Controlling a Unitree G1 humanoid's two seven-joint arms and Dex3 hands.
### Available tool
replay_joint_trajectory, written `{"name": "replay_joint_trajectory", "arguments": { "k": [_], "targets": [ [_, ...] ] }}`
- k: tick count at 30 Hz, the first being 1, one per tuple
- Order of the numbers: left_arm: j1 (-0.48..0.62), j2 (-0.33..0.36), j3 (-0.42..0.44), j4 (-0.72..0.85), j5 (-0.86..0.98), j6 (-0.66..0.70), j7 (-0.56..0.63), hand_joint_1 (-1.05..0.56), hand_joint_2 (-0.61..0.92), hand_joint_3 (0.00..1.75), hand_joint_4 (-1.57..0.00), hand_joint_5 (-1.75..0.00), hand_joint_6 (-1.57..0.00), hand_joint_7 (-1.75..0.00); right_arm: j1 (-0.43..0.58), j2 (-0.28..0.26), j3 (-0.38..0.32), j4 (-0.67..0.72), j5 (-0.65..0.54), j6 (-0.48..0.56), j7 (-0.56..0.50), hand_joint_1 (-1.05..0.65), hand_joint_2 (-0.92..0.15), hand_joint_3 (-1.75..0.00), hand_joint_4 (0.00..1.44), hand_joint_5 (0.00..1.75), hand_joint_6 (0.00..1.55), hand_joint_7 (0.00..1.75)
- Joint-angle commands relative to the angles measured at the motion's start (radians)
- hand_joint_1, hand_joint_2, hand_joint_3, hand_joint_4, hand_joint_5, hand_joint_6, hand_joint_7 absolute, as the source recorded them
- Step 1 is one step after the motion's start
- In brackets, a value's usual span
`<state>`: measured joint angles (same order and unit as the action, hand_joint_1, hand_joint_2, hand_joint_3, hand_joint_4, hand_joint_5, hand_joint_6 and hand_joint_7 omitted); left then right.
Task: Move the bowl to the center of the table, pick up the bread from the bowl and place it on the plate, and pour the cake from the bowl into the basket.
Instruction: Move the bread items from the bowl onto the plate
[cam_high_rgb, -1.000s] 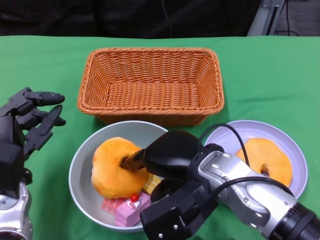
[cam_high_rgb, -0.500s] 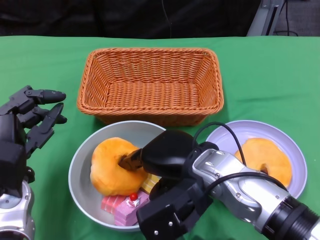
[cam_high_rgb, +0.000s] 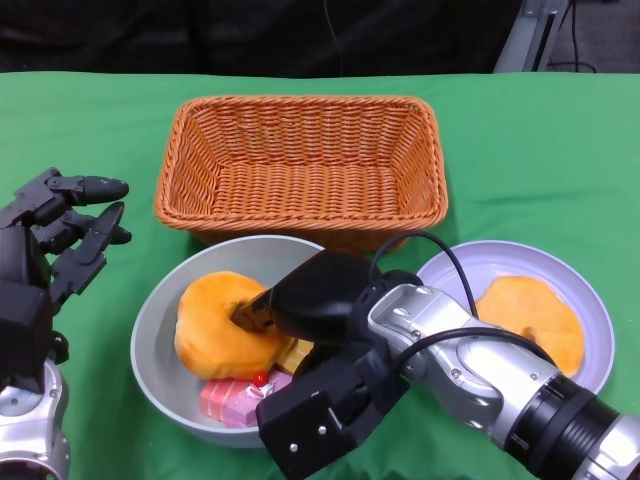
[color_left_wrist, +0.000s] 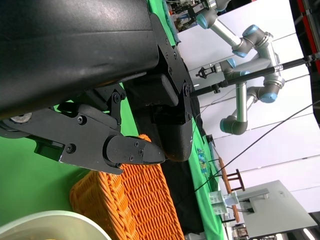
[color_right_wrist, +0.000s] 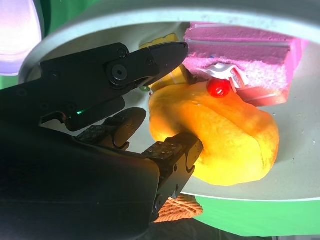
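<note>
Inside the grey bowl (cam_high_rgb: 160, 330), which sits on the green worktop (cam_high_rgb: 520, 160) just in front of the wicker basket (cam_high_rgb: 300, 165), lies the ring-shaped bread (cam_high_rgb: 215, 325) that the task sends to the plate. The right hand (cam_high_rgb: 300, 330) reaches into the bowl from the robot's right, and its fingers (color_right_wrist: 172, 155) are still spread at the bread: in the right wrist view one finger presses the near flank of the bread (color_right_wrist: 225, 135) while another lies over the yellow cake, so the hand appears to be about to grasp the ring at the edge facing the plate. The pink cake (cam_high_rgb: 235, 400), topped with a red cherry, lies in the same bowl just beside the bread on the robot's side, touching or nearly touching it. The lavender plate (cam_high_rgb: 590, 310) stands to the right of the bowl, near it, and already carries one piece of bread (cam_high_rgb: 525, 320). The decisive relation is therefore lateral: the plate lies to the right of the bread, on the side from which the right arm enters, so the likely next move is a grasp, a lift clear of the bowl rim and a short carry back toward the right. The left hand (cam_high_rgb: 60, 250) hovers at the left of the bowl, fingers closed and holding nothing, farther from the plate than the right hand.
</note>
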<state>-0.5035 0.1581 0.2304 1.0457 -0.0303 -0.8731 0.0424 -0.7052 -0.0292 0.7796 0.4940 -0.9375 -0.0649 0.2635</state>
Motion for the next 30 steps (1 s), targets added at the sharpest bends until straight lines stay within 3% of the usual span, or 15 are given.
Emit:
{"name": "replay_joint_trajectory", "arguments": {
  "k": [1, 5, 8, 9, 10, 11, 13, 15, 19, 23, 30],
  "targets": [
    [-0.001, 0.009, 0.004, -0.004, -0.007, -0.016, 0.003, -0.22, 0.92, 0.27, -0.84, -1.21, -0.87, -0.84, 0.018, -0.005, 0.019, 0.021, -0.012, 0.015, -0.006, -0.72, -0.91, 0.0, 0.7, 0.05, 0.59, 0.02],
    [-0.002, 0.01, 0.004, -0.002, -0.009, -0.015, -0.002, -0.23, 0.92, 0.26, -0.85, -1.21, -0.87, -0.84, 0.03, 0.006, 0.024, 0.043, -0.018, 0.021, -0.078, -0.66, -0.89, 0.0, 0.88, 0.12, 0.63, 0.02],
    [-0.002, 0.011, 0.005, 0.0, -0.013, -0.015, -0.009, -0.22, 0.92, 0.26, -0.84, -1.2, -0.87, -0.83, 0.034, 0.012, 0.027, 0.071, -0.018, 0.001, -0.15, -0.52, -0.89, 0.0, 1.02, 0.17, 0.68, 0.03],
    [-0.002, 0.013, 0.004, 0.002, -0.011, -0.015, -0.006, -0.21, 0.92, 0.26, -0.84, -1.2, -0.86, -0.83, 0.038, 0.013, 0.026, 0.083, -0.016, -0.013, -0.189, -0.43, -0.9, 0.0, 1.04, 0.28, 0.73, 0.03],
    [-0.003, 0.013, 0.004, 0.004, -0.01, -0.015, -0.006, -0.21, 0.92, 0.27, -0.84, -1.2, -0.86, -0.83, 0.039, 0.015, 0.026, 0.095, -0.014, -0.024, -0.218, -0.35, -0.91, -0.02, 0.91, 0.66, 0.77, 0.01],
    [-0.003, 0.014, 0.004, 0.005, -0.011, -0.014, -0.007, -0.2, 0.92, 0.27, -0.84, -1.2, -0.86, -0.83, 0.04, 0.015, 0.025, 0.103, -0.012, -0.037, -0.244, -0.32, -0.92, -0.02, 0.83, 0.85, 0.78, 0.01],
    [-0.003, 0.014, 0.004, 0.006, -0.011, -0.013, -0.006, -0.2, 0.92, 0.27, -0.84, -1.21, -0.86, -0.83, 0.037, 0.014, 0.025, 0.116, -0.009, -0.055, -0.27, -0.28, -0.92, -0.05, 0.77, 1.05, 0.79, 0.0],
    [-0.004, 0.013, 0.004, 0.007, -0.01, -0.013, -0.005, -0.2, 0.92, 0.27, -0.84, -1.21, -0.87, -0.83, 0.033, 0.016, 0.026, 0.135, -0.01, -0.07, -0.301, -0.26, -0.92, -0.06, 0.76, 1.11, 0.8, 0.0],
    [-0.002, 0.014, 0.0, 0.004, 0.002, -0.012, 0.011, -0.22, 0.92, 0.26, -0.85, -1.21, -0.87, -0.83, 0.027, 0.011, 0.024, 0.157, -0.003, -0.106, -0.33, -0.24, -0.92, -0.05, 0.73, 1.12, 0.87, 0.03],
    [-0.003, 0.012, 0.0, 0.003, 0.003, -0.013, 0.01, -0.21, 0.92, 0.26, -0.85, -1.22, -0.87, -0.83, 0.018, 0.006, 0.029, 0.165, -0.006, -0.118, -0.328, -0.26, -0.88, 0.0, 0.79, 0.91, 1.02, 0.03],
    [-0.002, 0.011, 0.005, 0.002, -0.012, -0.006, -0.008, -0.21, 0.92, 0.27, -0.85, -1.22, -0.87, -0.83, 0.015, 0.001, 0.038, 0.167, -0.014, -0.126, -0.343, -0.27, -0.86, 0.0, 0.84, 0.72, 1.02, 0.0]
  ]
}}
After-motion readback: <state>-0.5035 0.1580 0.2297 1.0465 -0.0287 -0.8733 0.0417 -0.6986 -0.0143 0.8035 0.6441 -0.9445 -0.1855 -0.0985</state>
